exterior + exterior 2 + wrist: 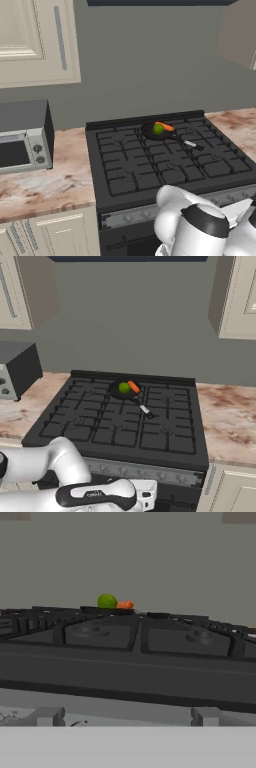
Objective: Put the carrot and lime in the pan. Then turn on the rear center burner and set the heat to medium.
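Observation:
The black pan (150,133) (118,393) sits on the rear center grating of the stove, its silver-tipped handle (193,145) pointing toward the front right. Inside it lie the green lime (158,129) (124,388) (106,601) and the orange carrot (165,126) (134,387) (125,605), side by side. The rear center burner is covered by the pan. My gripper (127,717) is open and holds nothing. It hangs low before the stove's front edge, looking across the grates, far from the pan.
A row of knobs (145,474) runs along the stove's silver front panel (131,216). A toaster oven (22,140) (15,368) stands on the marble counter (45,185) to the left. More counter (227,416) lies to the right, with wall cabinets above.

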